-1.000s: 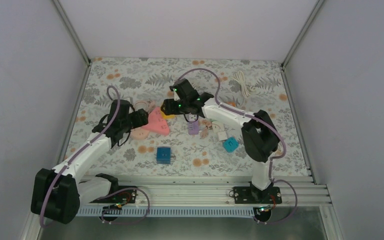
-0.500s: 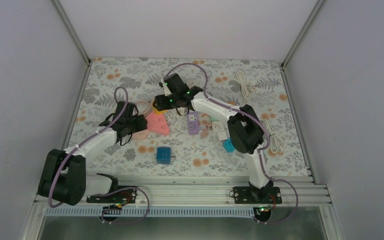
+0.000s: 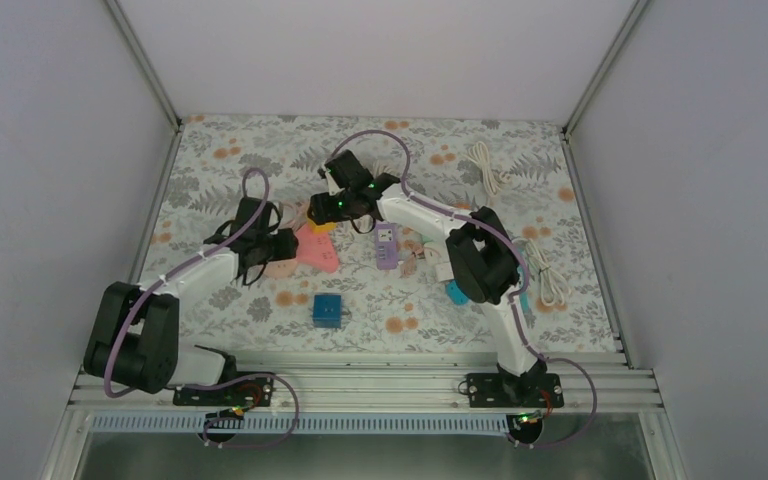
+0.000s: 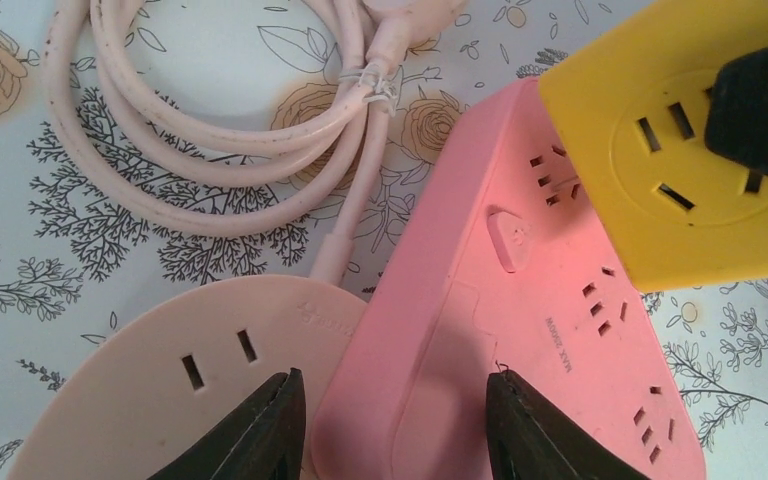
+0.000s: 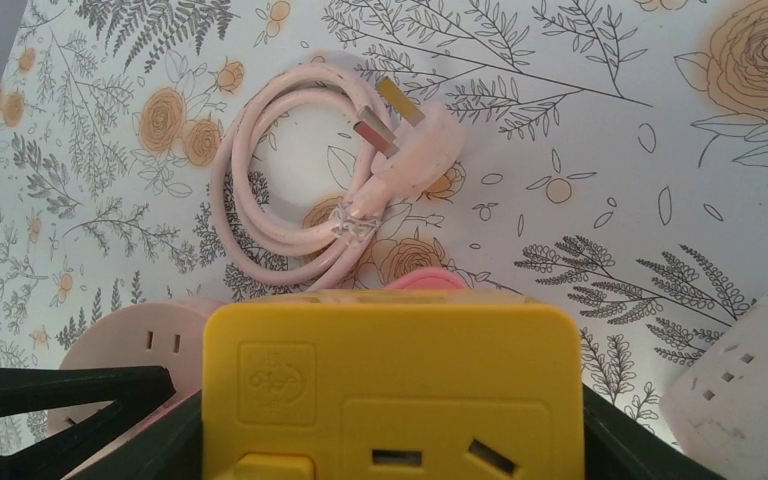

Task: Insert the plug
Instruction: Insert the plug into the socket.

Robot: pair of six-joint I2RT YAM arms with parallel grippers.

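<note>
Although the yellow cube-shaped plastic socket adapter [image 4: 680, 180] sits clamped between the black fingers of the right gripper [image 5: 380, 410], its pins are hidden beneath it. I cannot tell whether they have entered the pink rounded-triangle plastic power strip [image 4: 520, 300], on whose far corner it rests. I judge this adapter to be the plug being inserted.

The left gripper [image 4: 392, 380] stands part-way open astride the strip's near end. One finger is over the pale pink round socket disc [image 4: 180, 380]. Whether the fingers press the strip I cannot tell.

If the strip is not pinned, a push on one corner could tip or slide it over the floral cloth [image 4: 20, 250], and the pins would miss or jam at an angle. The adapter looks skewed against the strip's slot rows, so forcing it could bend the pins. The left finger could also snag the disc and drag its coiled pale pink cable [image 4: 210, 150] and brass-pronged plug [image 5: 415, 135], which lie just beyond.
</note>
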